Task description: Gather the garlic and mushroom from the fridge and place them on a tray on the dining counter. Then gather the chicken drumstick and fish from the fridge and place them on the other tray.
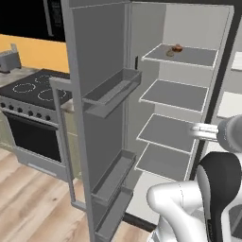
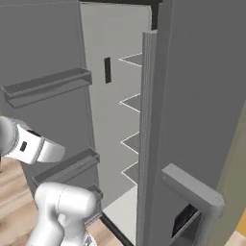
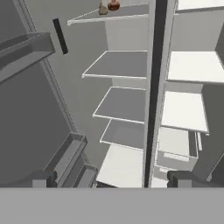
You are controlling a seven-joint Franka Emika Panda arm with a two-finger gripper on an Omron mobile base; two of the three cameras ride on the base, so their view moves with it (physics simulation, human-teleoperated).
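Observation:
The fridge (image 1: 189, 28) stands with both doors swung open and grey shelves bare below the top one. On the top shelf (image 1: 198, 56) sit two small things: a beige one that looks like the garlic (image 1: 170, 53) (image 3: 103, 8), and a red-brown one that looks like the mushroom (image 1: 177, 47) (image 3: 113, 5). My gripper (image 3: 111, 179) is open with nothing between its fingertips (image 3: 43, 178). It hangs low in front of the fridge, well below and short of the top shelf. A slim pale handle is on the front of a lower right drawer.
The left door (image 1: 94, 71) with its bins (image 1: 113, 90) juts toward me, and the right door (image 2: 192, 96) stands close on the other side. A black stove (image 1: 33, 94) and a toaster (image 1: 7, 60) are to the left. The floor (image 1: 28, 198) is wooden.

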